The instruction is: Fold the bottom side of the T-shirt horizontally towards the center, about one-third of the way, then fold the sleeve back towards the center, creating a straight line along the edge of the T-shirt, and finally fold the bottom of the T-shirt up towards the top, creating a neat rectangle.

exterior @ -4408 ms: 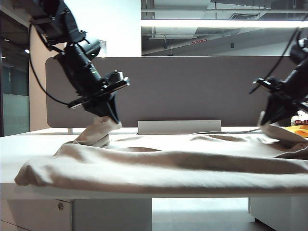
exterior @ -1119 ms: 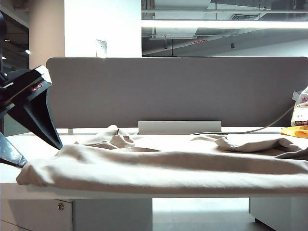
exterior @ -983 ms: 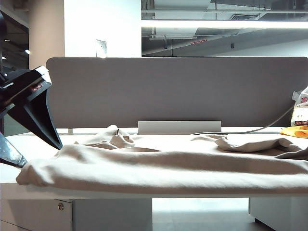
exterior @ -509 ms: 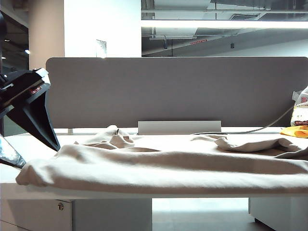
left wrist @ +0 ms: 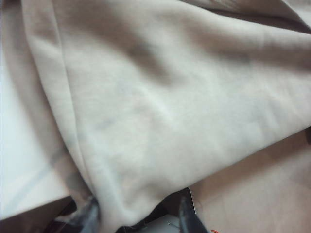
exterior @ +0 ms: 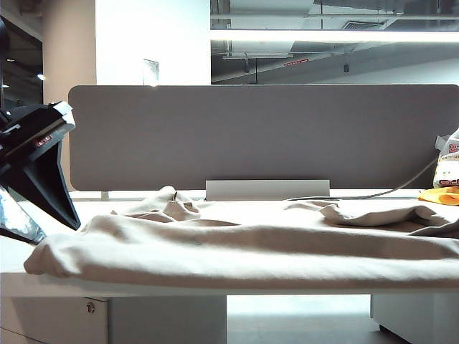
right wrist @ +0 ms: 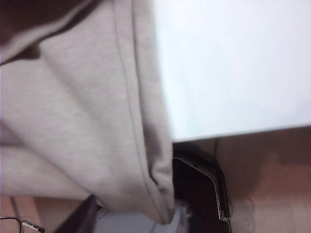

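Beige T-shirt (left wrist: pixel 160 111) between both hands (left wrist: pixel 138 221) (right wrist: pixel 141 213) — exterior shows left only.

White table (exterior: pixel 14 258) in foreground, front edge facing camera; drawer lock (exterior: pixel 90 307) below left corner. Grey partition panel (exterior: pixel 265 136) with rounded corners upright along far edge, low white box (exterior: pixel 267 189) at its foot. Grey cable (exterior: pixel 373 193) running along far edge toward right. White pillar (exterior: pixel 133 43) behind panel, left; dark glazed opening (exterior: pixel 18 143) at far left. Open ceiling with ducts, long fluorescent strip (exterior: pixel 333 34) lit. Beige floor (left wrist: pixel 257 194) in left wrist view.
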`<state>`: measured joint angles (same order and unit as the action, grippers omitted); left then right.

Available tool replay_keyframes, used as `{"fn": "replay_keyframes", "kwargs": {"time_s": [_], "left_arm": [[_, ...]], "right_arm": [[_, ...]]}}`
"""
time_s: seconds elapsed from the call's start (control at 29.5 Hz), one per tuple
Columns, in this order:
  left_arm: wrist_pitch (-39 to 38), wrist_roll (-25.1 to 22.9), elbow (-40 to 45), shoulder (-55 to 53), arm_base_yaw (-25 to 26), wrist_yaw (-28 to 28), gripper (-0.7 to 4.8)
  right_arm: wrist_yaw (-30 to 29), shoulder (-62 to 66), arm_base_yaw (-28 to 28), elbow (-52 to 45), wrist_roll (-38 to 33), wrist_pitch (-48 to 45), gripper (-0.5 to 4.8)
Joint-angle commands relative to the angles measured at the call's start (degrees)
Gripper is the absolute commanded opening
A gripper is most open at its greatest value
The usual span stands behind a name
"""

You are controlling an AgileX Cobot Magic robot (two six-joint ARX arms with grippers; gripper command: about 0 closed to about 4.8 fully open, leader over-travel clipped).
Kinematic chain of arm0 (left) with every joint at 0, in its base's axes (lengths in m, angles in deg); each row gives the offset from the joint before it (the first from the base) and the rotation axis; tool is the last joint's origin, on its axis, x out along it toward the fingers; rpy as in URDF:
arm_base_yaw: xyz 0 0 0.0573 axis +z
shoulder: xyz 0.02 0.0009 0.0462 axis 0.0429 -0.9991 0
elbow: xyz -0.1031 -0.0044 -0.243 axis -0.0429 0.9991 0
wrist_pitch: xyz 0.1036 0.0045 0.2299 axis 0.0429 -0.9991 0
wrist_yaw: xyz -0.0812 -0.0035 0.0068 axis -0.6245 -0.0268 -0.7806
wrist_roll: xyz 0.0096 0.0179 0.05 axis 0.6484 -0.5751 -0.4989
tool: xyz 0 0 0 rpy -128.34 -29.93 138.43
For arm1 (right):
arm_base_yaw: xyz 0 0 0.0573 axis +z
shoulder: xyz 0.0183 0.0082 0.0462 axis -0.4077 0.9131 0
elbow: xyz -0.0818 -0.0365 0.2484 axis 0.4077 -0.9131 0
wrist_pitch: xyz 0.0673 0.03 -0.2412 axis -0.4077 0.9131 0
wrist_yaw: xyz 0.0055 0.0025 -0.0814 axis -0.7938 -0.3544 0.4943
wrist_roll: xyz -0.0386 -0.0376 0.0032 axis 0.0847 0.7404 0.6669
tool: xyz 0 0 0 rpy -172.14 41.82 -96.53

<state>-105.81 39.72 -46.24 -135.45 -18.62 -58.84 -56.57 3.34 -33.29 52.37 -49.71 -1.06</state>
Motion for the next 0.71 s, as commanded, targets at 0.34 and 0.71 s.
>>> {"fn": "replay_keyframes", "kwargs": {"time_s": [0.34, 0.71], "left_arm": [[0.7, -0.1, 0.0, 0.1, -0.1, 0.2, 0.60], [1.5, -0.3, 0.0, -2.5, -0.1, 1.4, -0.06]], "right_arm": [[-0.1, -0.2, -0.1, 0.1, 0.2, -2.2, 1.32], [-0.2, -0.1, -0.1, 0.1, 0.9, -3.9, 0.12]]}}
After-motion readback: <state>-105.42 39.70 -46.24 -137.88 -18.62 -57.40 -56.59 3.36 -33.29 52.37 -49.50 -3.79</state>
